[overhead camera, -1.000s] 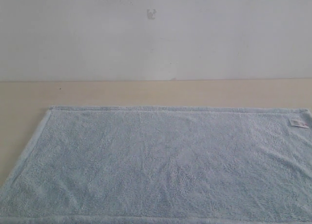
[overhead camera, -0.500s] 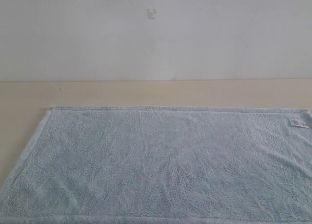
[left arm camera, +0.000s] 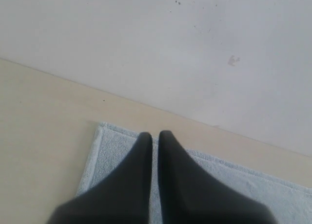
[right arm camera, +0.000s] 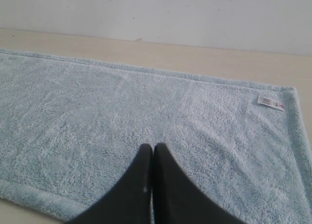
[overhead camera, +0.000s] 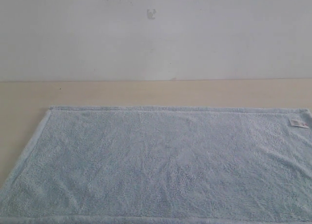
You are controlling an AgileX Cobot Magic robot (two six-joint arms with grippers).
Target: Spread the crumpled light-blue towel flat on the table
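Observation:
The pale-blue towel lies flat and spread out on the beige table, its hemmed border straight along the far edge. Its small white label sits near the far right corner. Neither gripper shows in the exterior view. In the left wrist view my left gripper hangs shut and empty above the towel's corner. In the right wrist view my right gripper is shut with nothing in it, above the towel, with the label off to one side.
A plain white wall rises behind the table's far edge, with a small mark on it. A strip of bare tabletop shows beyond and left of the towel.

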